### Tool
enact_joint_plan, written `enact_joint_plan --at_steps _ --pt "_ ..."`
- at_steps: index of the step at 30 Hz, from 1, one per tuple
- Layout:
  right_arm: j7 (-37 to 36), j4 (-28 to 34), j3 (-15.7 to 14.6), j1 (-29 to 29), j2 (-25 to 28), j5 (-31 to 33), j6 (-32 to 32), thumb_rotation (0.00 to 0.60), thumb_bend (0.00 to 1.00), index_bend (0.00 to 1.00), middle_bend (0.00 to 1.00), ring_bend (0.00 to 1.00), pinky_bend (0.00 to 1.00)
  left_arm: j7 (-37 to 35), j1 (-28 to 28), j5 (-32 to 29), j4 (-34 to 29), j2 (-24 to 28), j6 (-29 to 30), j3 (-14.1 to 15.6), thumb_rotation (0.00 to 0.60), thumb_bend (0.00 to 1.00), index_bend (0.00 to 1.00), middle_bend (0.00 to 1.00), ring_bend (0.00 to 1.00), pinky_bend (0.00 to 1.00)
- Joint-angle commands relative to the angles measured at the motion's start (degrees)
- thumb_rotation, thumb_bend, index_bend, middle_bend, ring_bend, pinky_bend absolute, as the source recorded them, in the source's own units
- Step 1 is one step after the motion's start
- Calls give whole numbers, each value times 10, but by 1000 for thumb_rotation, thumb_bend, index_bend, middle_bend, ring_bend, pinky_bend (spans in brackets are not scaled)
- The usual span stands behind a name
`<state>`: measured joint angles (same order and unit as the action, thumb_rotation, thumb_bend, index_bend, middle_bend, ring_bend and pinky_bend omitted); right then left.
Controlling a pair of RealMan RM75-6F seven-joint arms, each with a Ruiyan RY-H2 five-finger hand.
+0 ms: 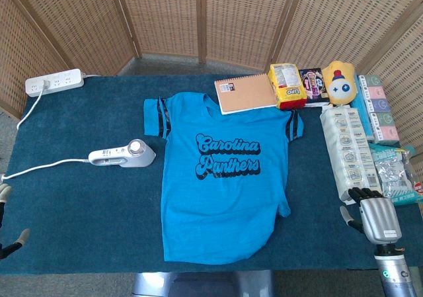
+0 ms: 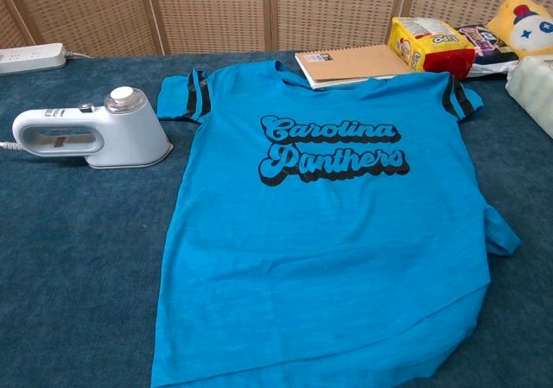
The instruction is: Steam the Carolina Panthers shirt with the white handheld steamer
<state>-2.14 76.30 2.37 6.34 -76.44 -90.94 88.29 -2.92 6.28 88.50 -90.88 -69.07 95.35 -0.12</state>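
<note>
The blue Carolina Panthers shirt [image 1: 225, 178] [image 2: 328, 250] lies flat, print up, in the middle of the dark blue table. To its left the white handheld steamer [image 1: 124, 155] [image 2: 95, 133] rests on the cloth, its cord running off to the left. My left hand [image 1: 8, 224] shows only as spread fingertips at the table's lower left edge, well away from the steamer and holding nothing. At the lower right, my right hand [image 1: 371, 214] hovers back-up beside the shirt's hem, fingers loosely apart and empty. Neither hand appears in the chest view.
A white power strip [image 1: 54, 82] [image 2: 30, 57] sits at the back left. Behind the shirt lie a spiral notebook [image 1: 246, 93] [image 2: 350, 64], a yellow snack bag [image 1: 287, 85] [image 2: 428, 47] and a yellow plush [image 1: 338, 82] [image 2: 523, 21]. Packaged goods [image 1: 350, 151] line the right edge.
</note>
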Motion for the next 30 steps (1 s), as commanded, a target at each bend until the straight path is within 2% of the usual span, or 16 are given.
enact_joint_plan --at_steps 1,25,30 --pt "0 -1 -1 0 -1 0 -2 600 389 489 522 497 524 0 0 -1 1 -1 -2 0 599 239 7 83 16 188" --pt "2 -1 1 3 0 1 -7 600 389 488 522 496 525 5 -12 -5 1 3 -19 -5 599 239 7 83 25 187" --pt "-1 7 -5 10 6 -6 -21 600 334 489 522 493 526 9 -20 -5 -2 2 -33 -5 600 239 7 82 28 188"
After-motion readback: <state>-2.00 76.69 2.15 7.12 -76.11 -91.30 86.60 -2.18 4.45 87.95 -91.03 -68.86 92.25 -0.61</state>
